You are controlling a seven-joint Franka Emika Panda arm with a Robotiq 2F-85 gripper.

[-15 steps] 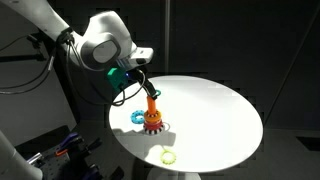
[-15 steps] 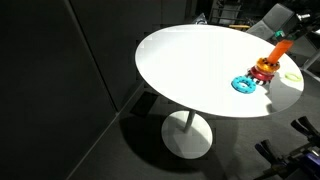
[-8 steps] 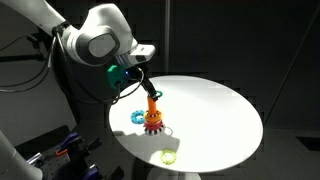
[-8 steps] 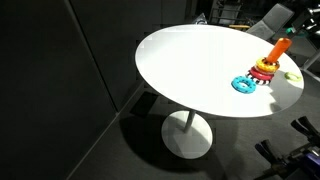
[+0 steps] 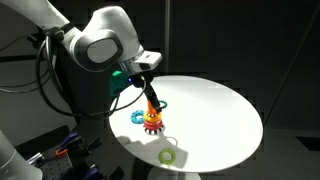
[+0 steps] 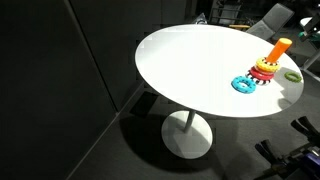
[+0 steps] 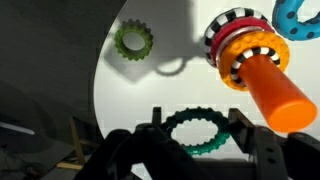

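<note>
My gripper (image 7: 200, 133) is shut on a dark green toothed ring (image 7: 200, 118), held flat between its two fingers (image 7: 247, 128) above the white round table (image 7: 150, 85). Just to the right stands a stacking toy: an orange peg (image 7: 275, 90) on a base with striped and red rings (image 7: 243, 45). In an exterior view my gripper (image 5: 143, 82) hangs just up and right of the peg (image 5: 152, 104). A blue ring (image 5: 135, 117) lies beside the toy, and a light green ring (image 5: 167, 155) lies nearer the table edge. The toy (image 6: 268, 66) also shows in both exterior views.
The table (image 6: 190, 60) stands on a single pedestal over a dark floor. The toy and loose rings (image 6: 243, 84) sit near one edge. The table edge (image 7: 100, 70) runs close to the left of the light green ring (image 7: 133, 40). Cables and gear lie on the floor (image 5: 60, 150).
My arm has shifted a little away from the peg and turned, still holding the green ring. The peg, partly covered a second ago, now shows in full.
</note>
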